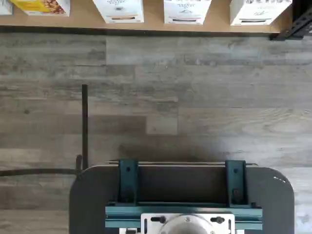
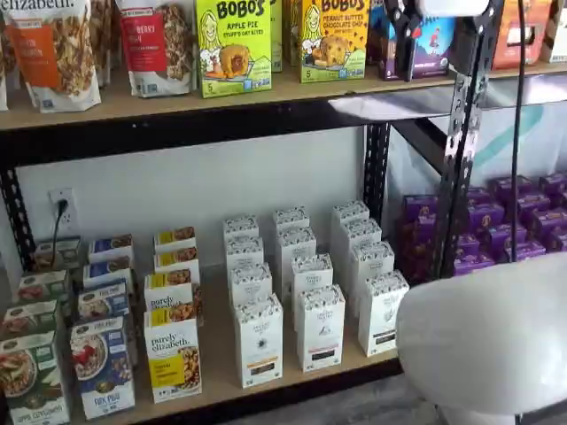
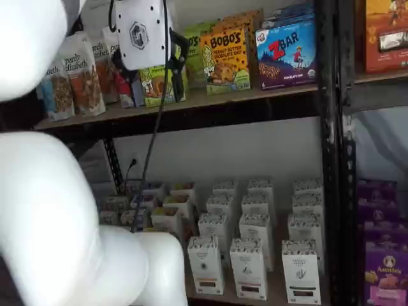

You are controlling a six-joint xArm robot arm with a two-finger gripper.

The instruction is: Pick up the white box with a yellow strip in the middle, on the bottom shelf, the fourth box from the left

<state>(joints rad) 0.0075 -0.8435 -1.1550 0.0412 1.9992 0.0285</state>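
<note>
A mock shop aisle — stocked retail shelving set up indoors.

Boxed snack goods (image 2: pixel 233 49) are lined in rows on a black metal rack (image 2: pixel 376 168) with plywood boards — a wall socket (image 2: pixel 62 208) is seen behind, and grey wood-look flooring (image 1: pixel 195 97) in front.

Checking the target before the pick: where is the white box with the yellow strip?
In both shelf views, the white box stands at the bottom shelf's front edge, between the yellow-labelled granola box and a black-striped carton.

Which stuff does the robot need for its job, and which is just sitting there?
For the job: white box, bottom shelf, gripper.
Just sitting there: black-strip carton, purely elizabeth box, Bobo's box, purple boxes.
</note>
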